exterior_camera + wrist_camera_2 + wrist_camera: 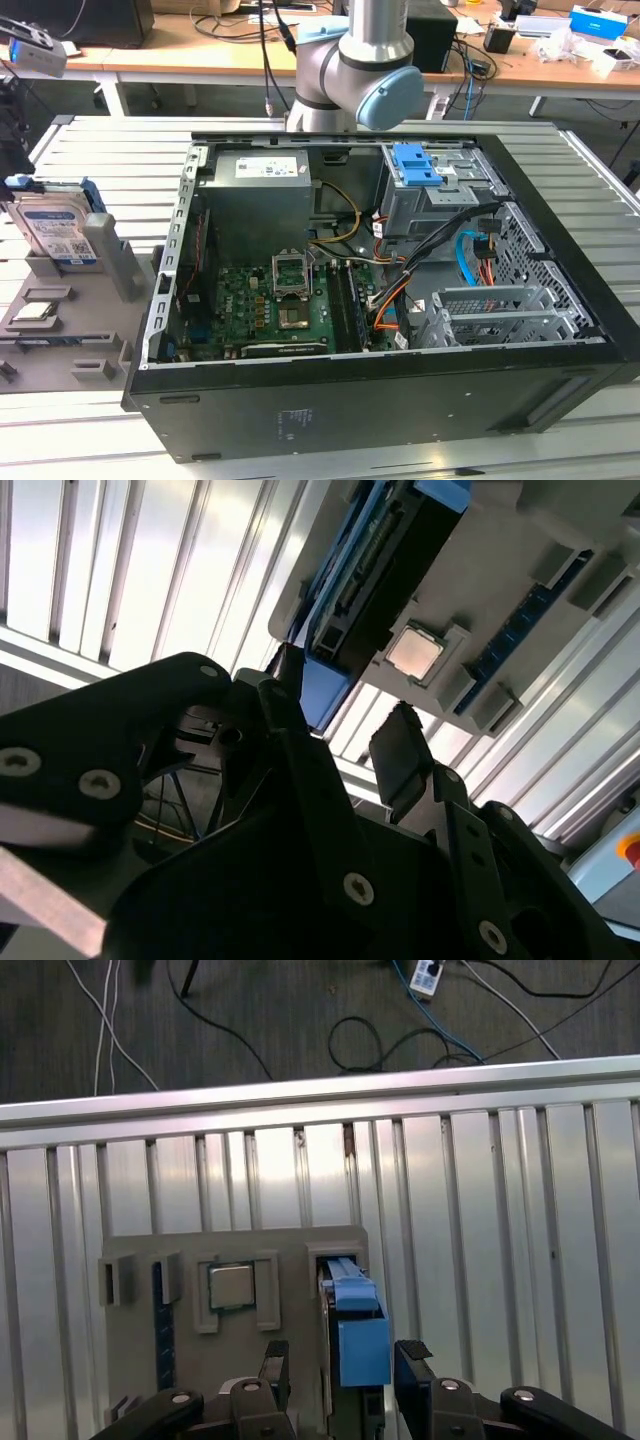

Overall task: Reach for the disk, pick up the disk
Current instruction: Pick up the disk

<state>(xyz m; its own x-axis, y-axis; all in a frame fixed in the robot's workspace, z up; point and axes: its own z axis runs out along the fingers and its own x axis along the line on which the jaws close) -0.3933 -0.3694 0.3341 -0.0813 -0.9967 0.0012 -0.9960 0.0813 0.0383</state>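
The disk (355,1335) stands on edge in a slot of the grey holder (130,1250), its blue bracket facing up. In the exterior view the disk (55,228) is at the far left, showing its white-and-blue label. My gripper (343,1362) is open just above it. One black finger (275,1365) is on each side of the blue bracket, and neither touches it. In the second wrist view the disk (385,565) lies just beyond the gripper (345,735), with its blue corner between the fingertips (400,755). The gripper (10,140) hangs at the exterior view's left edge.
A small square CPU chip (231,1286) sits in the holder beside the disk. The open computer case (380,270), with a blue latch (415,165), is to the exterior view's right of the holder. All of it rests on a slatted aluminium table (500,1210). Cables lie on the floor beyond.
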